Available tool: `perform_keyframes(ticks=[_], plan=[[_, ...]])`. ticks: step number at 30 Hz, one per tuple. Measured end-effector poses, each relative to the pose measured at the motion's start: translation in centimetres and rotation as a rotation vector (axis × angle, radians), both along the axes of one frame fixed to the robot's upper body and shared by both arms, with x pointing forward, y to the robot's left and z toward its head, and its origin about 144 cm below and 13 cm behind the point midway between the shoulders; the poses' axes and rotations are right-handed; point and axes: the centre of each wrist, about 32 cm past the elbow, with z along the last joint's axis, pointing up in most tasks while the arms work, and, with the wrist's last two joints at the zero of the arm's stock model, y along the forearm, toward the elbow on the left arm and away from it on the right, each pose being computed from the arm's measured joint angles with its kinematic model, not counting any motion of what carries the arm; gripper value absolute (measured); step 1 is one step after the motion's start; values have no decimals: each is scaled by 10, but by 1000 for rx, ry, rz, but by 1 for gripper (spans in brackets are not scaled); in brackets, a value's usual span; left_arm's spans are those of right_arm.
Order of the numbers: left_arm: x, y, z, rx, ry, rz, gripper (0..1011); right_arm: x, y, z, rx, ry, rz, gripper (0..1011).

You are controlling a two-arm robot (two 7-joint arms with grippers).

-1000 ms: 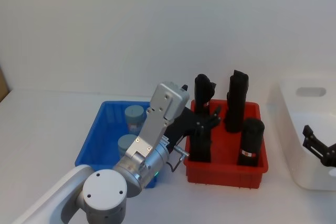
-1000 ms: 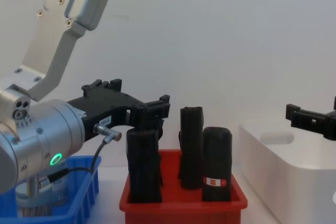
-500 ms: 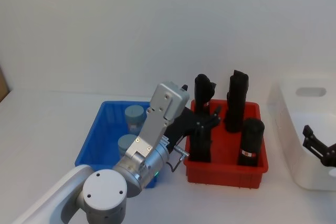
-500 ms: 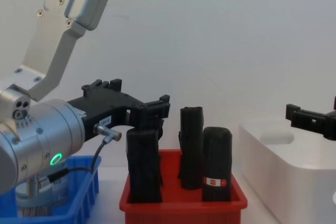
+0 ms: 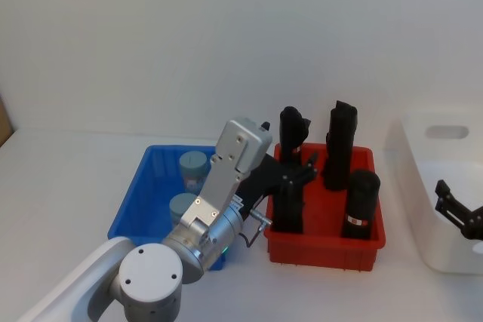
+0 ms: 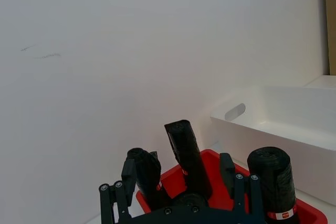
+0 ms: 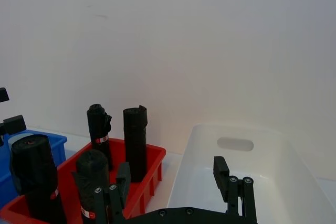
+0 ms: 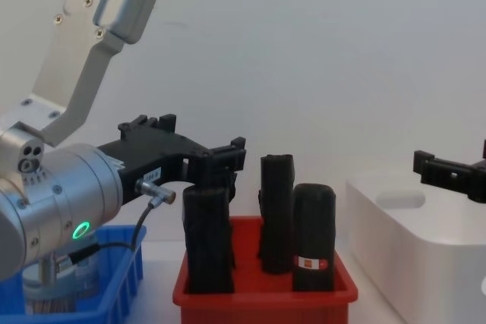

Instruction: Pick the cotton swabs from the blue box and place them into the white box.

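Two cotton swabs tubs with pale lids, a far one and a near one, stand in the blue box; my left arm covers part of that box. My left gripper hangs open above the red bin's left side, to the right of the tubs, with nothing in it. Its fingers stand wide apart in the left wrist view. The white box is at the far right. Over its near left part my right gripper hovers open and empty, and its fingers are spread above the box's floor.
A red bin with several tall black rolls stands between the blue box and the white box. A white wall closes off the back. My left arm's silver elbow fills the near left foreground.
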Motion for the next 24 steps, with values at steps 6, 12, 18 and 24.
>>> perform_keyframes(ticks=[6, 12, 18, 24], plan=[[0, 0, 0, 0, 0, 0, 1004, 0, 0, 0, 0, 0, 0, 1002], [0, 0, 0, 0, 0, 0, 1004, 0, 0, 0, 0, 0, 0, 1002], [0, 0, 0, 0, 0, 0, 1004, 3, 3, 3, -7, -3, 21, 1002], [0, 0, 0, 0, 0, 0, 1004, 8, 6, 9, -23, 10, 64, 1002]])
